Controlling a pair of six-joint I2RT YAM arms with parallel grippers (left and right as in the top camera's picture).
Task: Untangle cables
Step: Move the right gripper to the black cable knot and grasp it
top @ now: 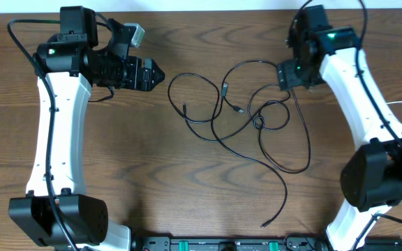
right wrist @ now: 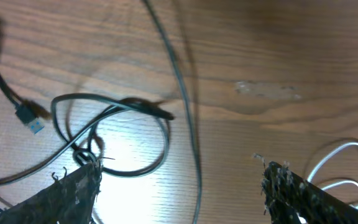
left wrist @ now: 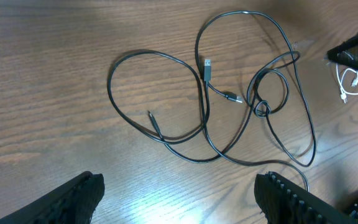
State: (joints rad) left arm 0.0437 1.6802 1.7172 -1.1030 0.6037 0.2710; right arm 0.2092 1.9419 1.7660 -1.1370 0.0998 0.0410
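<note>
Tangled black cables (top: 259, 123) lie on the wooden counter (top: 138, 167) between the arms; a white cable (right wrist: 352, 145) lies near the right arm. Left gripper (left wrist: 179, 186) and right gripper (right wrist: 182, 173) hang wide open, empty.

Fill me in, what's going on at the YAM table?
Cable untangling, with nothing gripped yet. The black cables lie looped and knotted in the middle of the table. The left end effector and the right end effector are both open and empty, one on each side of the tangle. A white cable lies apart, by the right arm.
</note>
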